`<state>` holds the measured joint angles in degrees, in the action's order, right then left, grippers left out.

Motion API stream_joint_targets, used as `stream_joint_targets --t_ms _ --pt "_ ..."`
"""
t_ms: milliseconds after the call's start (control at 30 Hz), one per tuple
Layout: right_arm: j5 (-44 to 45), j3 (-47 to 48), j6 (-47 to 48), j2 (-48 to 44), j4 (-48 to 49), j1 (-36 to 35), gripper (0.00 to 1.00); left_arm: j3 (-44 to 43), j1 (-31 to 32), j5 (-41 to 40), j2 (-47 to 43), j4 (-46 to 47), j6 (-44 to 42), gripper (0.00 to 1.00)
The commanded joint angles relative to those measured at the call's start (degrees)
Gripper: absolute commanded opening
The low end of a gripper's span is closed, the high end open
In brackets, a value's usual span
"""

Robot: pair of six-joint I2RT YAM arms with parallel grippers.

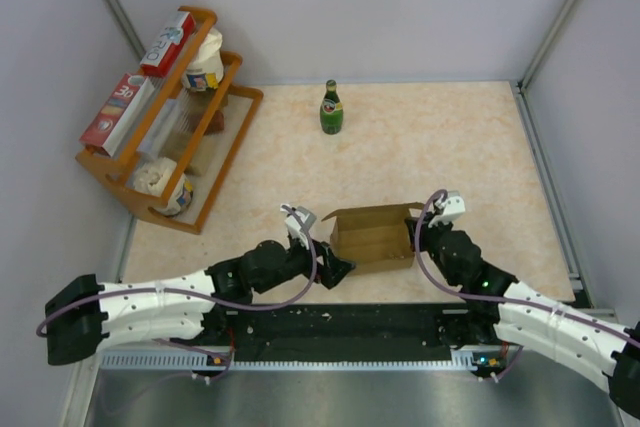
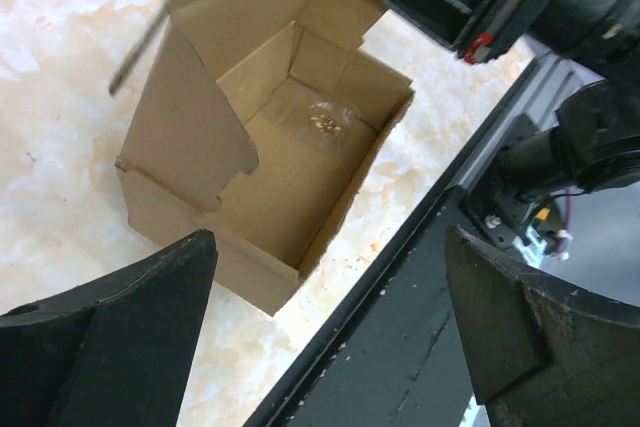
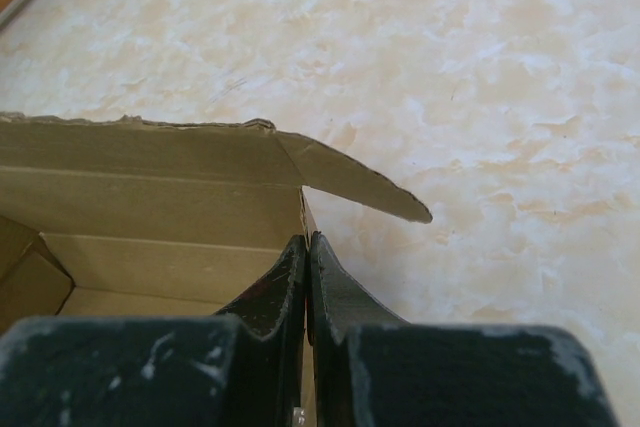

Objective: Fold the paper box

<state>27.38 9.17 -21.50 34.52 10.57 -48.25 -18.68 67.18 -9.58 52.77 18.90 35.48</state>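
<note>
The paper box [image 1: 372, 237] is a plain brown carton, open at the top, standing near the table's front edge between my two arms. In the left wrist view the paper box [image 2: 270, 197] shows its open inside with a small clear packet [image 2: 326, 123] on the floor, and side flaps standing up. My left gripper [image 1: 338, 269] is open and empty, just left of the box's near corner. My right gripper [image 3: 307, 247] is shut on the box's right end wall [image 3: 312, 215], one finger inside and one outside. A flap [image 3: 350, 185] sticks out to the right.
A green bottle [image 1: 331, 108] stands at the back middle. A wooden rack [image 1: 165, 137] with red-and-white printed boxes and tubs sits at the back left. A black rail [image 1: 340, 325] runs along the table's near edge, close under the box.
</note>
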Motion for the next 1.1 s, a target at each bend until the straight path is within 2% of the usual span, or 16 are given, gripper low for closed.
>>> stream_joint_targets --t_ms 0,333,567,733,867,1067 --pt "1.7 -0.9 1.1 0.1 4.2 -1.1 0.0 0.2 0.2 1.4 -6.1 0.2 0.9 0.99" --pt "5.1 -3.3 2.5 1.1 8.7 -4.0 0.0 1.0 0.3 6.5 -15.6 -4.0 2.0 0.99" --pt "9.6 -5.5 3.5 2.3 12.9 -7.8 0.0 -5.0 0.4 6.1 -19.9 -8.3 -2.6 0.99" --pt "12.1 -7.0 3.8 2.9 15.6 -9.9 0.0 -10.1 0.2 4.5 -19.2 -7.7 -6.7 0.98" --pt "13.8 -7.8 3.9 2.7 16.5 -11.7 0.0 -14.6 0.2 -0.1 -17.4 -8.0 -11.8 0.99" --pt "16.0 -8.0 4.5 2.6 17.1 -13.7 0.0 -23.5 -0.8 -7.3 -8.8 -11.2 -17.7 0.99"
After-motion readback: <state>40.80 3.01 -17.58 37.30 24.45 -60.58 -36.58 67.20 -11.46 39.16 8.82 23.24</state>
